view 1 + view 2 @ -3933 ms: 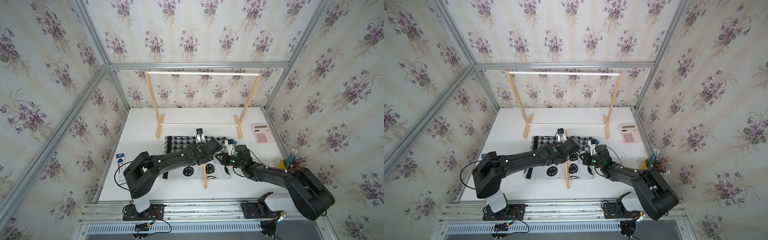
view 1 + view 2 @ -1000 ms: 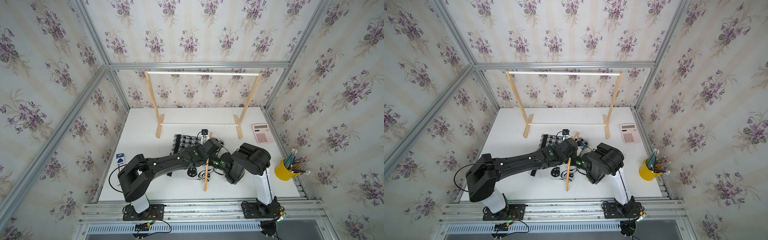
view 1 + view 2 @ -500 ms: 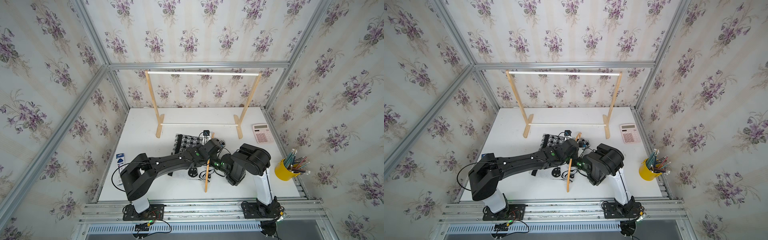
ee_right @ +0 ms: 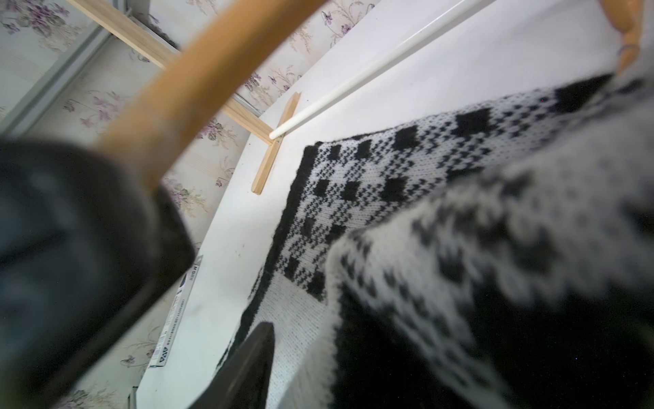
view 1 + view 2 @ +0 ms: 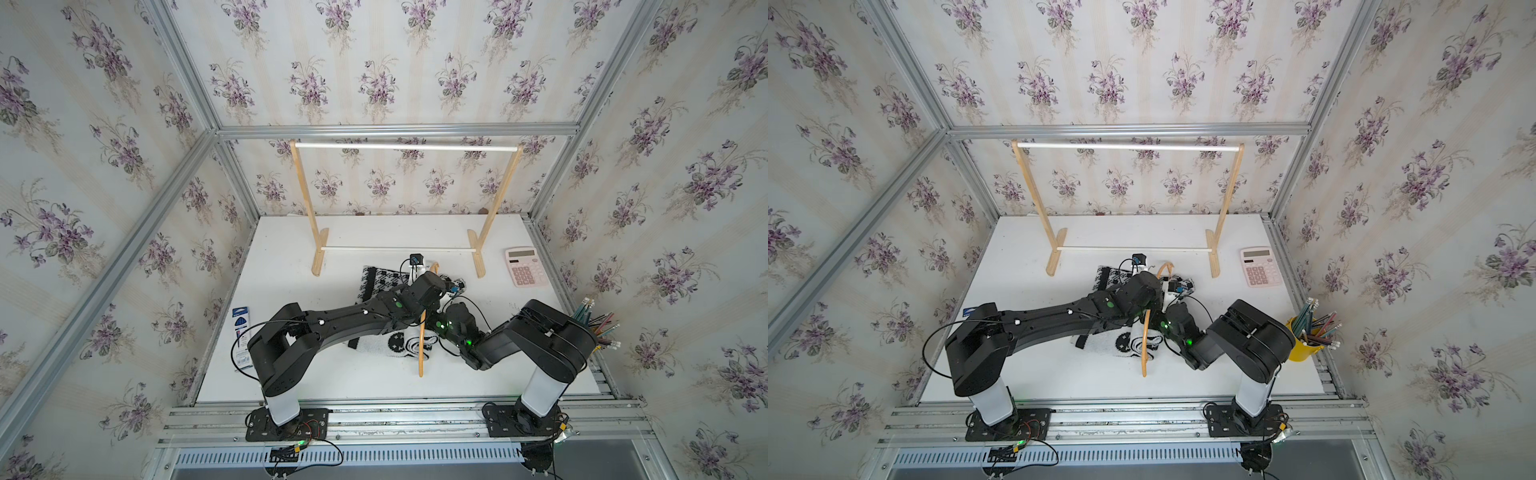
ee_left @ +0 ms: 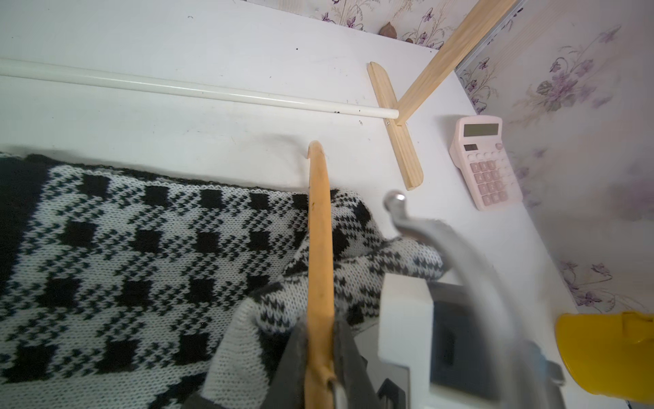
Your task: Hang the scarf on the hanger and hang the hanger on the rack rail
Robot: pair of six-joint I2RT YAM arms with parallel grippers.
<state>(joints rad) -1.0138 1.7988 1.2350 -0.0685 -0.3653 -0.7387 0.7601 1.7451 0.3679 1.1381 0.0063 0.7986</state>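
Observation:
The scarf (image 5: pixel 376 282) lies on the white table (image 5: pixel 291 249), its check half flat and its right part bunched into a fold by the hanger (image 5: pixel 422 353). That slim wooden hanger crosses over the scarf, far end raised. My left gripper (image 6: pixel 320 340) is shut on the hanger's wood (image 6: pixel 320 248) beside the silver hook (image 6: pixel 417 226). My right gripper (image 4: pixel 311 347) sits low over the scarf (image 4: pixel 371 177) just right of the hanger (image 4: pixel 184 88). One of its fingers (image 4: pixel 254 354) stands clear of the fold; the fold hides the other.
A wooden rack with white rods (image 5: pixel 405 146) stands at the back. A pink calculator (image 5: pixel 524 267) lies at the right, a yellow pencil cup (image 5: pixel 1304 345) by the right arm. A blue packet (image 5: pixel 241 328) lies at the left edge.
Nearly four seconds ago the scarf lay spread out and the right arm reached low; since then its right part has been drawn in and bunched. Over the last second the right arm's elbow has swung out to the right, and the scarf and hanger have shifted a little right.

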